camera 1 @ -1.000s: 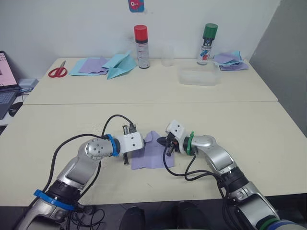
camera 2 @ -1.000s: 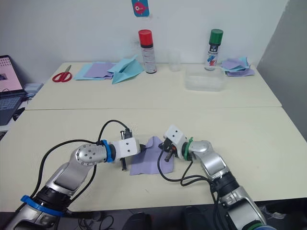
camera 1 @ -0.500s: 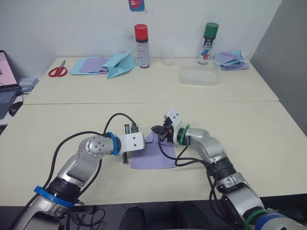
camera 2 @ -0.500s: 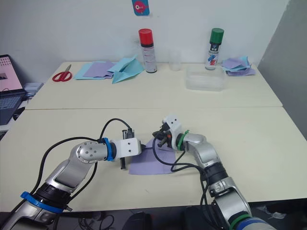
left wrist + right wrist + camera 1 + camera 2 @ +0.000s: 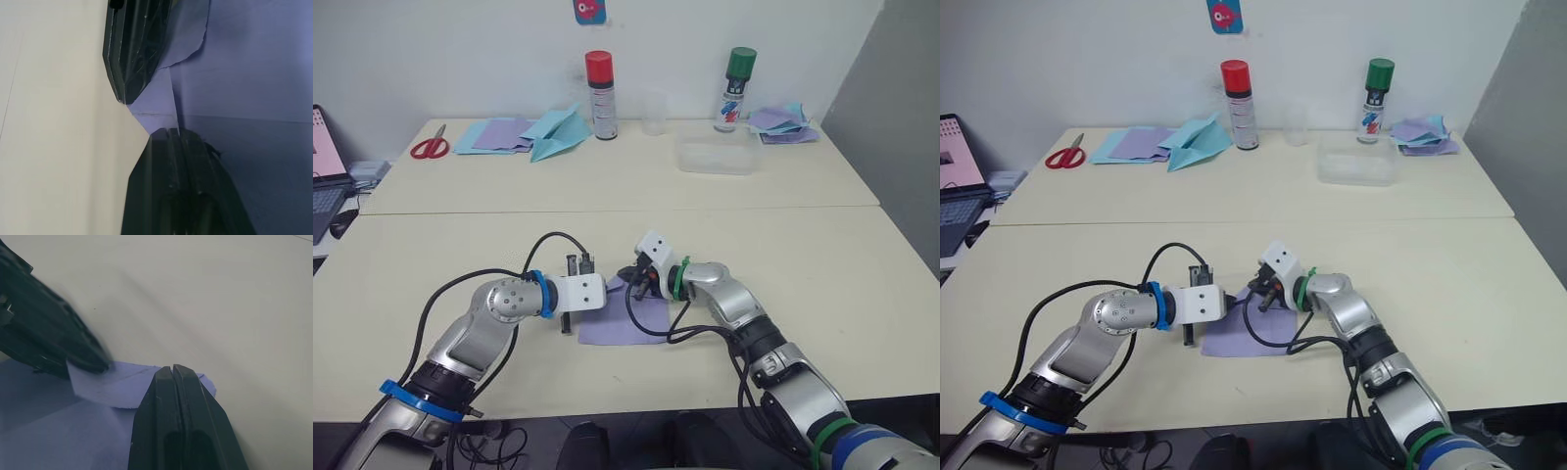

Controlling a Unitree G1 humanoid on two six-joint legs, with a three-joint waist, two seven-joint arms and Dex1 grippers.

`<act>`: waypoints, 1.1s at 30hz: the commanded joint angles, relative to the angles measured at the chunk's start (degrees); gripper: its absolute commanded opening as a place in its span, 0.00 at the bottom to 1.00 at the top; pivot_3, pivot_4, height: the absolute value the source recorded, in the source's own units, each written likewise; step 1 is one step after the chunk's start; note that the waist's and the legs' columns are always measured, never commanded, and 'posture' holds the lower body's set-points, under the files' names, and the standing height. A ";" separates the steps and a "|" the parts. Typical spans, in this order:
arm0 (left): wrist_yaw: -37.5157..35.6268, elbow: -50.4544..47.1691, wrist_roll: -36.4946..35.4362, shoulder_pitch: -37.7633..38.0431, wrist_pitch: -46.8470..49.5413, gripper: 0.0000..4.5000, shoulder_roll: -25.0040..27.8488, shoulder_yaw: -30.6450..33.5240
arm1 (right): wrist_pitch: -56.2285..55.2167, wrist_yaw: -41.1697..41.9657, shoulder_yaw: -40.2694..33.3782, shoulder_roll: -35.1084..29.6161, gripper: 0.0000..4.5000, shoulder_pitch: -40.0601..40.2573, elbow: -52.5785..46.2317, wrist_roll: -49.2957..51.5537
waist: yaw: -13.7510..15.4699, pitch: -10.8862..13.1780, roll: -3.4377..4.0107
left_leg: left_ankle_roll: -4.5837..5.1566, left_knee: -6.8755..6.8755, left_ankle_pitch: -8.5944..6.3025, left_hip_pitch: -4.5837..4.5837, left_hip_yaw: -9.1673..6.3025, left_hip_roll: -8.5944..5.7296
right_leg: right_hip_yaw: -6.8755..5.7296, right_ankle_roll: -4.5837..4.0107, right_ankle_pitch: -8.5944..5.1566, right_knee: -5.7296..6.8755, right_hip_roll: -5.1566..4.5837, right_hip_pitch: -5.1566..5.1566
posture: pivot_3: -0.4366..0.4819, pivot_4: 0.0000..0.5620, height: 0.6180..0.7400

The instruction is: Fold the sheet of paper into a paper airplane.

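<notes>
Two grippers on the sheet of paper [image 5: 626, 315] at the near table [image 5: 862, 294].

My left gripper [image 5: 567, 323] presses its left edge, fingers together; my right gripper [image 5: 628, 275] is pinched closed at the folded far corner [image 5: 112, 387].

Both tools [image 5: 1191, 330] [image 5: 1257, 287] at the lavender sheet of paper [image 5: 1255, 331] on the table [image 5: 1087, 257].

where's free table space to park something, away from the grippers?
Free: near table right of the right gripper, and left of the left arm. Crowded: around the purple sheet, and the far table's back edge by the scissors, cans, tray.
</notes>
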 commanded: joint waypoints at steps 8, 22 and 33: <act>-3.32 -16.15 -23.70 9.85 25.97 0.68 2.09 19.24 | 1.09 0.77 1.15 -0.14 0.00 0.48 1.13 -1.37 | -0.08 0.11 0.04 | 0.00 -0.09 0.00 -0.06 -0.04 0.41 | -0.11 -0.12 -0.08 -0.02 0.01 -0.06 | 0.48 0.27 1.00; 12.98 -4.37 -26.49 4.73 31.36 0.00 -19.12 15.44 | 2.01 1.50 1.45 -0.51 0.00 1.01 -0.44 -2.02 | 0.09 0.07 -0.04 | -0.01 0.00 0.00 -0.12 -0.06 -0.01 | -0.06 0.04 0.01 -0.07 0.01 -0.02 | 0.48 0.27 1.00; 12.37 -7.70 -24.33 14.16 38.36 0.00 -9.88 12.76 | 3.39 1.36 1.81 -0.81 0.00 2.52 -2.95 -2.34 | -0.40 -0.01 -0.02 | -0.01 -0.10 -0.01 -0.02 0.00 -0.01 | 0.05 0.01 -0.02 -0.08 -0.04 0.01 | 0.48 0.27 1.00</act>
